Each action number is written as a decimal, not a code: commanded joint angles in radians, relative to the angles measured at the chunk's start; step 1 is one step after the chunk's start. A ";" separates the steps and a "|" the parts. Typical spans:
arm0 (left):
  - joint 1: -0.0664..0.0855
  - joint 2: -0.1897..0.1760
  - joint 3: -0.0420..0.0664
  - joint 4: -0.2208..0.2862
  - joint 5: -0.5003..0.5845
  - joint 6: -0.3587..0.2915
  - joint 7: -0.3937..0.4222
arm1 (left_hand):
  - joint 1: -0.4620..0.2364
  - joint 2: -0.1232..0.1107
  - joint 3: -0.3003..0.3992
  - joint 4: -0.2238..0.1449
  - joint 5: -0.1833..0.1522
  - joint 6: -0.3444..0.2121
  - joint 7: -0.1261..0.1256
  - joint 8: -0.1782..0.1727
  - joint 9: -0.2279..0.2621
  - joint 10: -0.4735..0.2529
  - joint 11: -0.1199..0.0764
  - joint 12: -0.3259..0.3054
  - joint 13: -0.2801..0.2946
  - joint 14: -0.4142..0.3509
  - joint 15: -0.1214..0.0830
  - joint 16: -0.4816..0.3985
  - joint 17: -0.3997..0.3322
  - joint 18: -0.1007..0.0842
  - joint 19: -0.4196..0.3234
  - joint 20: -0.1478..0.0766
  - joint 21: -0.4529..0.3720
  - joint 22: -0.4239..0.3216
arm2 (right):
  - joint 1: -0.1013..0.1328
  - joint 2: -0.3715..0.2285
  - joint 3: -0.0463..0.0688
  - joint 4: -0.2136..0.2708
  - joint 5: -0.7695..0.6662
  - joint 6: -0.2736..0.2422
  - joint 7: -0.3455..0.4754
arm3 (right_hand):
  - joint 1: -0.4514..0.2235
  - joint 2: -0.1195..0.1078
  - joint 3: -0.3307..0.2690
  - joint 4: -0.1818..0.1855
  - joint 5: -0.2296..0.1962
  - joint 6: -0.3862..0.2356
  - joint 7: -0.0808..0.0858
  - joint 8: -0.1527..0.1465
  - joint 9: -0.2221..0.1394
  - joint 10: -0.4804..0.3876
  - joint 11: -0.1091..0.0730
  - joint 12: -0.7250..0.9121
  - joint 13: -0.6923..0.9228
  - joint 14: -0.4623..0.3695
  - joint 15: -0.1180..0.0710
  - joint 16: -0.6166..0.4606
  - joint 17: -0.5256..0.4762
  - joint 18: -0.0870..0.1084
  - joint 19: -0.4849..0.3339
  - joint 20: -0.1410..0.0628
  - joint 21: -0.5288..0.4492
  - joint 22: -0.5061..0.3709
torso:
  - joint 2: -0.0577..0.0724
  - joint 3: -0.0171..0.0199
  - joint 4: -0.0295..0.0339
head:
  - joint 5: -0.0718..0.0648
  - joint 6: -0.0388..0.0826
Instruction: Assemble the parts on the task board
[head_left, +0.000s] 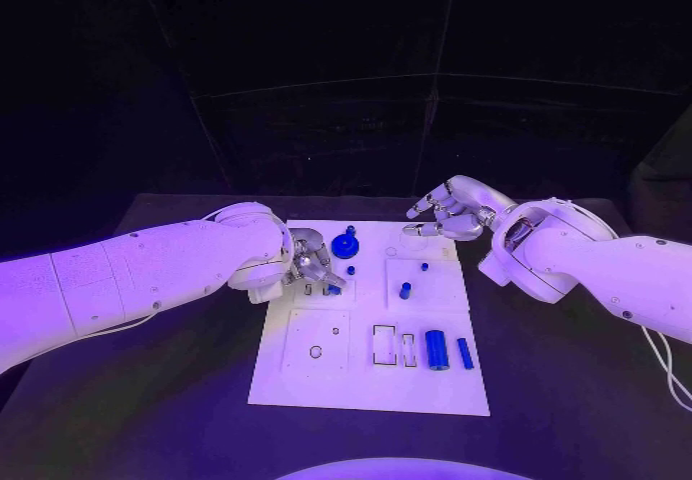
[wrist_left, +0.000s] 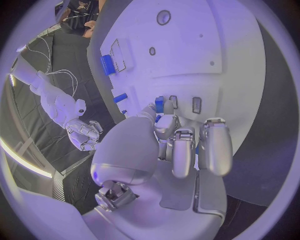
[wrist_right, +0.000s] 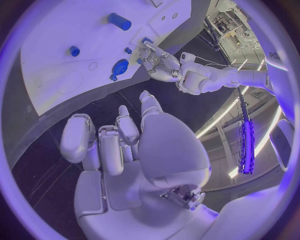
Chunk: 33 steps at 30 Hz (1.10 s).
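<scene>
The white task board (head_left: 296, 375) lies in the middle of the black table. My left hand (head_left: 303, 262) hovers over its far left section and pinches a small blue part (wrist_left: 159, 104) at its fingertips, just beside two narrow slots (wrist_left: 196, 105). My right hand (head_left: 450, 215) floats off the board's far right corner with loosely bent fingers (wrist_right: 109, 145) and nothing in it. A blue knob (head_left: 345, 243) stands near the far edge. Small blue pegs (head_left: 405, 291) stand in the right section. A thick blue cylinder (head_left: 436, 349) and a thin blue bar (head_left: 464, 352) lie toward the near right.
Two white rectangular slots (head_left: 384, 345) sit beside the thick cylinder. An oval hole (head_left: 315, 351) marks the near left panel. Bare black table (head_left: 159, 400) surrounds the board on all sides.
</scene>
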 joint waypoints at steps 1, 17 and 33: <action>0.001 -0.013 0.000 0.019 0.000 -0.007 0.021 | -0.097 -0.079 0.361 -0.200 -0.004 0.000 0.012 0.018 0.019 0.007 0.002 -0.002 -0.002 0.104 0.004 0.003 0.263 -0.017 -0.004 0.003 0.000 0.001 | 0.002 0.001 0.001 0.000 -0.004 0.008 0.001 | 0.012 0.001 -0.006 0.000 0.003 0.009 0.000 0.005 0.001 0.000 -0.006 -0.004 -0.001 0.065 -0.005 -0.006 0.095 0.004 -0.004 -0.004 -0.006 -0.001 | -0.001 0.0002 0.0024 | 0.000 -0.001; 0.007 -0.069 -0.001 0.080 -0.028 -0.099 0.052 | -0.166 -0.120 0.504 -0.237 -0.008 -0.004 0.002 0.043 0.047 0.015 0.006 0.002 0.000 0.104 0.003 0.003 0.263 -0.017 -0.004 0.004 -0.001 0.004 | 0.002 -0.003 0.001 0.000 -0.004 0.011 0.002 | 0.011 0.002 -0.008 0.002 0.008 0.009 0.000 0.005 0.001 0.001 -0.006 -0.004 -0.001 0.066 -0.005 -0.006 0.095 0.004 -0.004 -0.004 -0.006 -0.001 | 0.000 0.0011 0.0024 | 0.012 -0.004; -0.014 -0.064 -0.006 0.075 -0.139 -0.181 0.054 | -0.171 -0.124 0.516 -0.244 -0.009 -0.004 0.002 0.047 0.051 0.017 0.005 0.002 0.000 0.104 0.002 0.003 0.263 -0.018 -0.002 0.003 0.002 0.009 | 0.002 -0.004 0.001 0.000 -0.004 0.012 0.004 | 0.009 0.003 -0.010 0.004 0.010 0.010 -0.001 0.005 0.001 0.001 -0.006 -0.004 -0.001 0.066 -0.005 -0.006 0.095 0.004 -0.004 -0.004 -0.006 -0.001 | 0.001 0.0002 -0.0007 | 0.021 -0.009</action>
